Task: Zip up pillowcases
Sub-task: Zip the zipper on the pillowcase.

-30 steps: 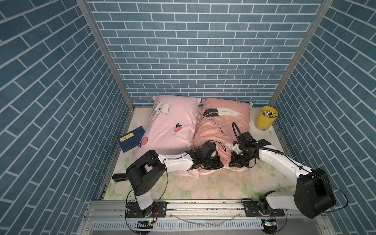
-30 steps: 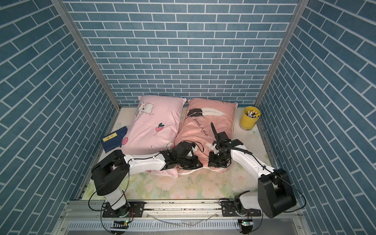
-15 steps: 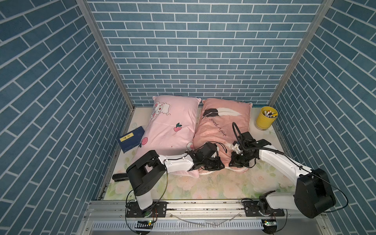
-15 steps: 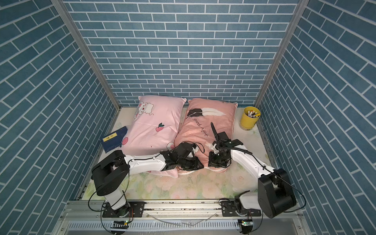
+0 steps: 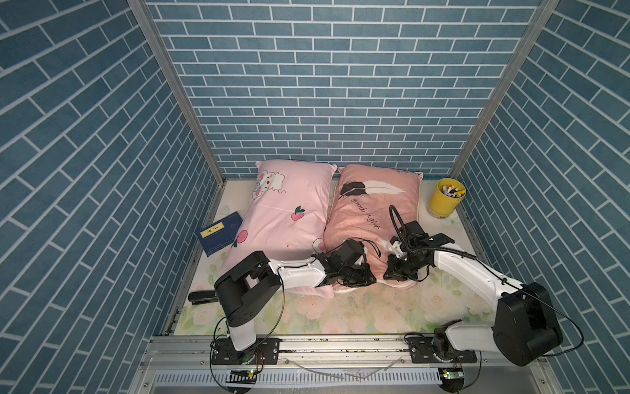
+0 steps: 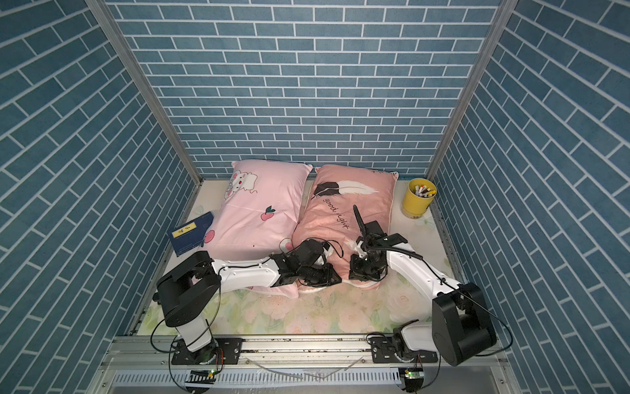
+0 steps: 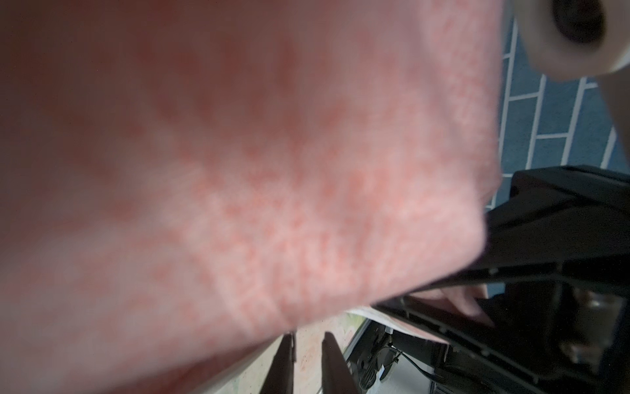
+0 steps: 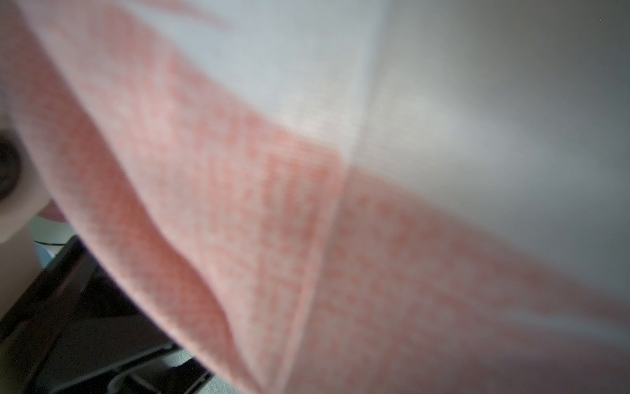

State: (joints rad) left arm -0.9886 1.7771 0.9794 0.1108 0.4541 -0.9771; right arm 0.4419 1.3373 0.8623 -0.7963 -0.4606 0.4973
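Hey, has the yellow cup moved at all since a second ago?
No. The yellow cup stands in the same back corner by the right wall, still apart from the salmon pillowcase.

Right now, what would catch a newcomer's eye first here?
A light pink bunny pillowcase and a salmon feather pillowcase lie side by side at the back. The left gripper and right gripper both crowd the salmon one's near edge. A yellow cup stands beside it.

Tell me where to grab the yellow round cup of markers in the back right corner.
I'd grip the yellow round cup across its smooth outer wall, below the rim, coming level from the front. It stands upright, markers fill its mouth, and the blue brick walls close off the back and right.
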